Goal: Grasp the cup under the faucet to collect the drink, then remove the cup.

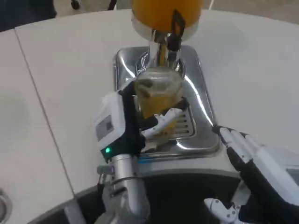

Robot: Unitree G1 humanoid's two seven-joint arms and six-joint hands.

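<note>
**Cup held beneath the faucet, left hand engaged**

Head view. The cup [158, 93] is held upright at frame centre above the steel drip tray [205, 135], directly below the faucet [164, 46] of the orange dispenser [166, 11]; its long axis is vertical and it holds amber drink. The left hand [133, 123] reaches up from the lower centre, its white back to the left of the cup and its fingers [163, 122] wrapped around the lower wall, apparently clamped on it, though the far side of the grip is hidden. The right hand [247, 151] is held up at lower right, higher than the white counter [70, 70], fingers extended and apart, holding nothing. The left hand is the nearer; removal likely calls for drawing the cup toward the frame's lower edge.
</note>
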